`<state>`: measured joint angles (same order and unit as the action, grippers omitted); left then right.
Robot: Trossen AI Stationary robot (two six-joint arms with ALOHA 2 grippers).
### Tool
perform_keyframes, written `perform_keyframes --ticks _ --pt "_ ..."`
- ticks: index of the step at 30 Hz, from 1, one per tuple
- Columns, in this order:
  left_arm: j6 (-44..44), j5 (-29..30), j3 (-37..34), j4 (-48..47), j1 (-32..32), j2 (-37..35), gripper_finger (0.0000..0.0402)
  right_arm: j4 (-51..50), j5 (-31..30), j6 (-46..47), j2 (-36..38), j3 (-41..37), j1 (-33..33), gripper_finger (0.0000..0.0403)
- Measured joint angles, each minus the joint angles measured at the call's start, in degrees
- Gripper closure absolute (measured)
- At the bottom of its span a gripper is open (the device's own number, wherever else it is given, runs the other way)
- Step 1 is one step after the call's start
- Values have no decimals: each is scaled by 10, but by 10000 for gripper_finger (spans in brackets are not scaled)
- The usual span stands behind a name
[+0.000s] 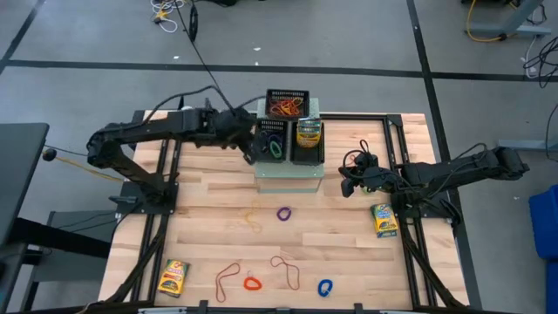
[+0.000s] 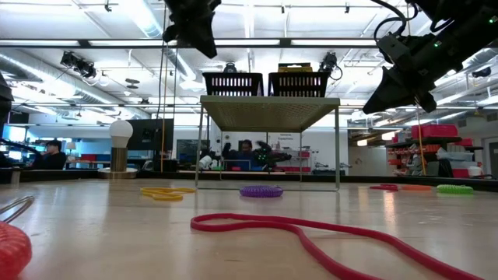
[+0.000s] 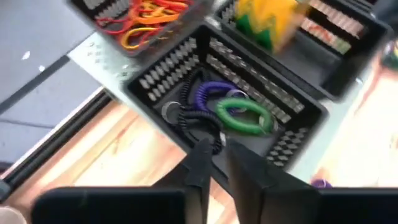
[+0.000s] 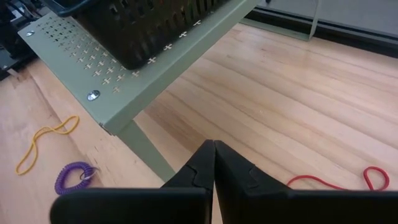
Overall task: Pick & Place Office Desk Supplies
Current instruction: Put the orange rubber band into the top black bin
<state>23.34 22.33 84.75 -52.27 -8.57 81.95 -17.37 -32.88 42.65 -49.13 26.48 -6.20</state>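
Left gripper (image 3: 214,163): upper centre of the high view, over the mesh tray (image 3: 292,140) holding green loop (image 3: 244,117), purple loop (image 3: 208,91) and black loop (image 3: 194,118); jaws slightly apart, empty.
Right gripper (image 4: 214,163): right of the perforated box (image 4: 124,90); jaws together, empty.
Crayon boxes (image 1: 384,220): on the table, right and lower left.

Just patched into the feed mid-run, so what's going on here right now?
The left gripper hovers over the black mesh tray on the pale-green stand, right above the purple, green and black coil loops already in it; it holds nothing visible. The right gripper is shut and empty, waiting beside the stand. Rubber bands and a crayon box are already binned; a purple loop, more bands and two crayon boxes remain on the table.
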Motion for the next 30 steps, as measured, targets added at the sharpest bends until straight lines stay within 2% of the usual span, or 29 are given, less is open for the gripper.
perform_keyframes --ticks 5,11,14,17,21,26,30 --pt "-6 -14 -101 75 31 -30 394 0 -4 0 0 0 0 392" --pt "-7 -91 -293 341 76 -129 396 0 -9 1 0 0 0 392" --pt "4 -83 -367 435 100 -175 395 1 -9 3 0 0 0 392" --pt "53 -47 -416 501 102 -195 387 3 -9 11 0 0 0 392" --pt "92 -56 -426 509 83 -195 377 4 -6 15 0 0 0 392" --pt "27 -57 -428 482 94 -195 396 10 28 16 0 0 0 392" --pt "16 -71 -497 554 92 -195 396 30 32 15 0 0 -2 395"
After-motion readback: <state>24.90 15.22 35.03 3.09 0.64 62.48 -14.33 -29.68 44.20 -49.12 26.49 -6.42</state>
